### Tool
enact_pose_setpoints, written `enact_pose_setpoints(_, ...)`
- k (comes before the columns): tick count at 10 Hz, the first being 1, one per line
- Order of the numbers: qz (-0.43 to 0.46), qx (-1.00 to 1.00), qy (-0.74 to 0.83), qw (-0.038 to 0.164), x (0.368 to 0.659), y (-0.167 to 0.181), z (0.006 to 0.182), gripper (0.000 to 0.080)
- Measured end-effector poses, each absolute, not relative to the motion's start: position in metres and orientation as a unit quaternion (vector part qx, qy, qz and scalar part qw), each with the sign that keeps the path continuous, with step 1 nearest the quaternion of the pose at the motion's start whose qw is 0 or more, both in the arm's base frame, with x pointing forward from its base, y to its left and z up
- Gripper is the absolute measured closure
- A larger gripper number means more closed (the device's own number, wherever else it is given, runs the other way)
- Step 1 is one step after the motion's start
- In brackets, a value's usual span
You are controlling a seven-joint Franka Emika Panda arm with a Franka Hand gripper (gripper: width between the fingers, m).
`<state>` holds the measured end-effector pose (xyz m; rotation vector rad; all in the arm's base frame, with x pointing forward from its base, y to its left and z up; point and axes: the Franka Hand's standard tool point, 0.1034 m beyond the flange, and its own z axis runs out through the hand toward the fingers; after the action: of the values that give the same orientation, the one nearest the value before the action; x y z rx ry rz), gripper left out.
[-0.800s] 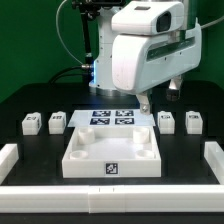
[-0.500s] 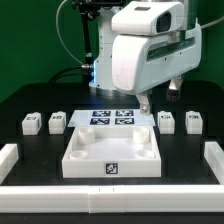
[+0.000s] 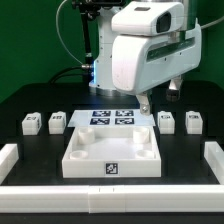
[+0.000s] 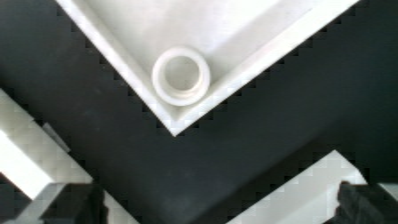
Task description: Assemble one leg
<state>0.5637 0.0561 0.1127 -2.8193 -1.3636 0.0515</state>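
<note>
Four small white legs with marker tags stand on the black table: two at the exterior view's left [image 3: 31, 123] [image 3: 57, 122] and two at its right [image 3: 167, 121] [image 3: 192, 122]. The large white tray-like piece [image 3: 112, 158] lies at the front middle. My gripper [image 3: 157, 100] hangs high over the tray's near right corner, touching nothing. In the wrist view the gripper [image 4: 214, 205] is open and empty, its dark fingertips [image 4: 64, 205] wide apart. That view looks down on a tray corner with a round socket [image 4: 180, 75]. No leg shows there.
The marker board [image 3: 112, 117] lies flat behind the tray. Low white rails edge the table at the exterior view's left [image 3: 8, 155], right [image 3: 214, 155] and front [image 3: 110, 196]. The arm's base and cables stand at the back.
</note>
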Motion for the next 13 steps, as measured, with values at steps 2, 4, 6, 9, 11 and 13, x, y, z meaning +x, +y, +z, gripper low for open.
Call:
enact_pose_setpoints(2,0.017,-0.9,-0.435,0.005,0.564,0.056,0.113,0.015)
enact_pose_setpoints(4,0.012,-0.887,-0.461,0.003,0.562,0.053,0.11,0.015)
enact_pose_setpoints(6,0.002,-0.831,-0.556,0.0,0.507,0.024,0.075,0.015)
enact_pose_setpoints(9,-0.007,-0.753,-0.659,0.003,0.471,-0.008,0.034,0.015)
enact_pose_setpoints(11,-0.005,-0.699,-0.715,-0.002,0.461,-0.006,0.027,0.015)
enact_pose_setpoints(13,-0.005,-0.722,-0.692,-0.002,0.461,-0.002,0.027,0.015)
